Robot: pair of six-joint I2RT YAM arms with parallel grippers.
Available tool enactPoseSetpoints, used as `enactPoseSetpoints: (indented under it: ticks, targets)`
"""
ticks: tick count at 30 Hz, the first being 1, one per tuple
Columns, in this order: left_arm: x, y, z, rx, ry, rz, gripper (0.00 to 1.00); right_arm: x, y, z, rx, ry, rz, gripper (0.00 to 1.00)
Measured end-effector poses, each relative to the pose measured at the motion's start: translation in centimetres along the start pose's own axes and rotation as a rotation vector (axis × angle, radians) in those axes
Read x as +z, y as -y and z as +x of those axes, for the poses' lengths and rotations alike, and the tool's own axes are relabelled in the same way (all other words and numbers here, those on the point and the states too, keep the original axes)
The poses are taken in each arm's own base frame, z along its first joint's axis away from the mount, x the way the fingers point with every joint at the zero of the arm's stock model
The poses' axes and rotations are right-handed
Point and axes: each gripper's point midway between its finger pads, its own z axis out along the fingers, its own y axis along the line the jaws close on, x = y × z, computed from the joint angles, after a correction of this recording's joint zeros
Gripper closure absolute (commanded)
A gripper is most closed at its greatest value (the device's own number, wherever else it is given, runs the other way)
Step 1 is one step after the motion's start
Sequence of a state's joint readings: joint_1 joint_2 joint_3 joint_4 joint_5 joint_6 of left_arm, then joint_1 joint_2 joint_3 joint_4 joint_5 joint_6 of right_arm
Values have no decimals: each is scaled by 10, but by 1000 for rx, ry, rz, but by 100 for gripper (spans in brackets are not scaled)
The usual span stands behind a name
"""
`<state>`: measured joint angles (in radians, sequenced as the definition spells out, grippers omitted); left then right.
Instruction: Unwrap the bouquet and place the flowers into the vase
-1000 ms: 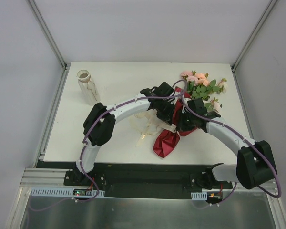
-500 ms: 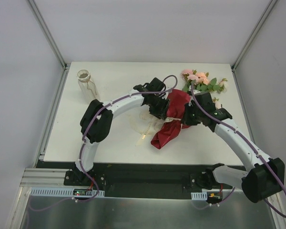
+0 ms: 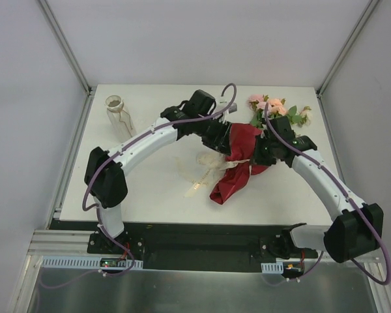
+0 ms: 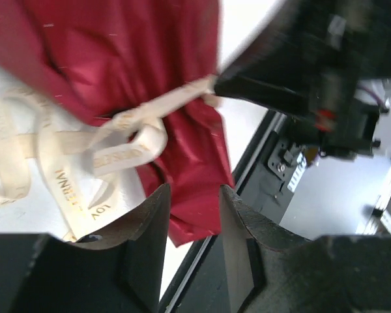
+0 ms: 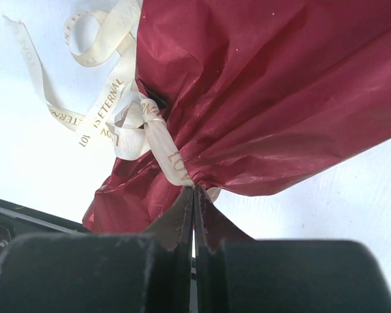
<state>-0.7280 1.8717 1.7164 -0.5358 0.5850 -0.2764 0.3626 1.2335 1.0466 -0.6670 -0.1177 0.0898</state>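
Stems of flowers [image 3: 274, 107] hidden in wrapping paper [image 3: 231, 186]; ribbon [image 4: 78, 195] cropped left.

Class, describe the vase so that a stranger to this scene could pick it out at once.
Start at the white table and go to its far left corner. There the vase stands alone, away from the bouquet. It is the only clear glass thing, bottle-shaped.

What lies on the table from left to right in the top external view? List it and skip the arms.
vase → cream ribbon → dark red wrapping paper → flowers
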Motion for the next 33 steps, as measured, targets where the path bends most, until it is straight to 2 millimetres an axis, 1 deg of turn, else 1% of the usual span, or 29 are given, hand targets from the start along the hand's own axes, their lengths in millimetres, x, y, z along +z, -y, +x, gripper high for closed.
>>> enactPoseSetpoints:
  ticks: [1,3,4,6,8,10,14,16,18,21,24,25,27,29,31,33]
  targets:
    - [-4,10,1,32,5,21,64,4,0,0,14,-16,1,100]
    - [-5,31,11,106,-10,65,69,11,-2,-2,43,-45,-3,100]
    - [-2,41,19,134,-29,90,72,13,-3,-3,54,-55,-7,99]
    - [7,54,32,172,-64,129,80,16,-7,-4,73,-67,-20,99]
    - [24,55,45,185,-112,148,82,14,-11,-6,89,-70,-32,100]
    - [42,43,56,169,-154,136,88,10,-13,-10,101,-66,-38,100]
    - [85,-15,89,80,-261,34,91,-7,-15,-28,121,-22,-30,100]
    - [100,-39,106,44,-306,-12,91,-21,-16,-36,120,13,-24,99]
    - [107,-55,116,20,-332,-44,91,-37,-17,-44,122,59,-20,100]
    - [108,-62,118,15,-334,-59,91,-70,-15,-59,133,168,-3,100]
    - [110,-62,114,30,-314,-59,90,-113,-12,-80,146,311,19,100]
    - [111,-62,113,36,-307,-57,89,-131,-11,-89,149,370,27,100]
    - [109,-61,112,42,-299,-54,89,-172,-10,-108,151,497,43,99]
    - [105,-57,109,53,-287,-48,88,-219,-12,-128,145,648,49,100]
    - [102,-53,104,66,-272,-43,87,-265,-12,-140,133,782,59,100]
    - [98,-48,98,78,-255,-36,87,-319,-11,-151,125,941,72,100]
